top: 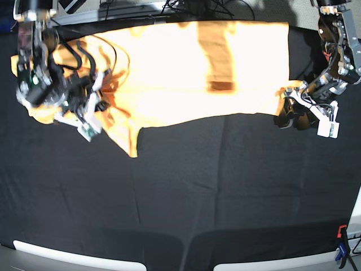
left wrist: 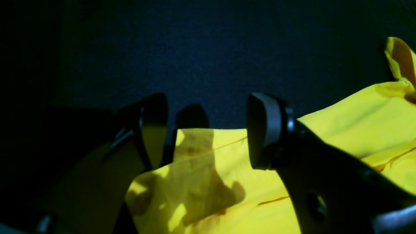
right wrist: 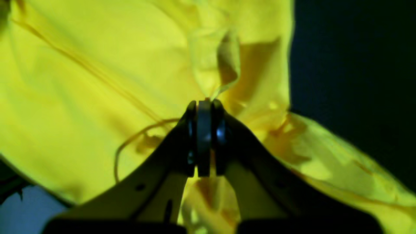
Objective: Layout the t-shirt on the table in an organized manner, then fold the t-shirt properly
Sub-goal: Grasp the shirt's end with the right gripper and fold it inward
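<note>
Two grippers on it: right gripper (right wrist: pixel 204 107) at 9 o'clock is pinching the t-shirt (top: pixel 186 73), left gripper (left wrist: pixel 208 130) hovers spread-open over the hem at 3. Shirt's sprawled along the table (top: pixel 180 186)'s far edge. I'd tug gently outward, flattening sleeve wrinkles.

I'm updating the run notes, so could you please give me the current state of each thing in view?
t-shirt: spread across the far side of the table, bunched at the right gripper's end, not folded.
table: near side bare black cloth.
left gripper: open at the shirt's edge, holding nothing.
right gripper: shut on a pinch of shirt cloth.
</note>
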